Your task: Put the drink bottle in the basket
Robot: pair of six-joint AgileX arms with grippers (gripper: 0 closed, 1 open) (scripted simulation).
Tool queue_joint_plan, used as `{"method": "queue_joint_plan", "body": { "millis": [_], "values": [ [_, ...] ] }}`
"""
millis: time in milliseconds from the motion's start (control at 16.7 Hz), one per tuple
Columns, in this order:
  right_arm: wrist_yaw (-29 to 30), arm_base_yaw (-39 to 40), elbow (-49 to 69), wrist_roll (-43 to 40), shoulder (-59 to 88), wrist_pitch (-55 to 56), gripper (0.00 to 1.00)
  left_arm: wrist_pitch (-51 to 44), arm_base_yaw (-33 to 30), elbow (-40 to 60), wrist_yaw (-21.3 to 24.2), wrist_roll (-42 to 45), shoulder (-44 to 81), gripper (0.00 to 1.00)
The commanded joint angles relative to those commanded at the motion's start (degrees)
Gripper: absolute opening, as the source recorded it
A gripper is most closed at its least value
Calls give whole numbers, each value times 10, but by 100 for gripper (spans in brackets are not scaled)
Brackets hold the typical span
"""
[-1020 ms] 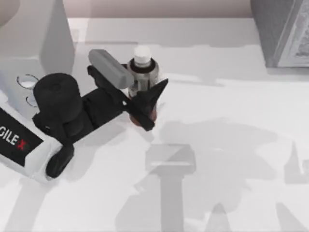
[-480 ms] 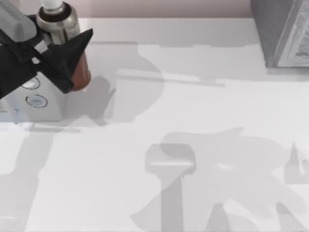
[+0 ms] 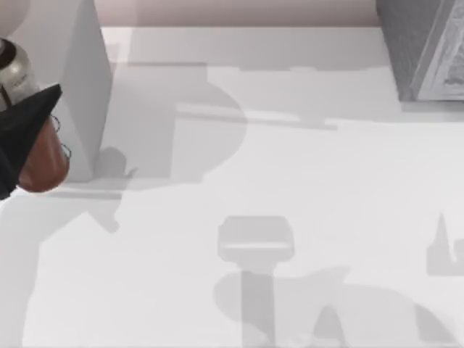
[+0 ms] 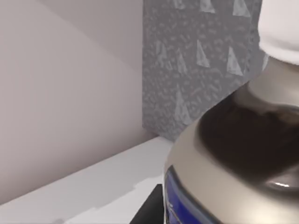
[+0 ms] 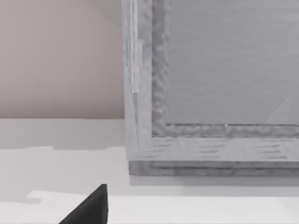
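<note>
Drink bottle (image 3: 32, 156) clamped in left gripper (image 3: 22, 138), far left over white table (image 3: 290, 167); pale wall (image 4: 56, 93) behind.

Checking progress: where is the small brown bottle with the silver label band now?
At the top view's far left edge, the drink bottle is clamped in the left gripper, beside a pale grey block.

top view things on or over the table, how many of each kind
Small round bottles of reddish-brown liquid with a silver-grey label band: 1, held by the left gripper at the left edge
Grey speckled boxes: 1, far right corner
White blocks: 1, far left
Total: 3
</note>
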Motion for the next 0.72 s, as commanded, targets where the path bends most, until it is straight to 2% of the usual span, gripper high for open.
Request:
{"method": "queue_joint_plan", "body": {
  "millis": [360, 540, 720],
  "values": [
    [0, 0, 0, 0, 0, 0, 100, -214, 127, -35, 115, -1, -249, 0],
    [0, 0, 0, 0, 0, 0, 100, -257, 152, -43, 160, 5, -303, 0],
    [0, 0, 0, 0, 0, 0, 100, -263, 155, -44, 166, 6, -310, 0]
  ]
}}
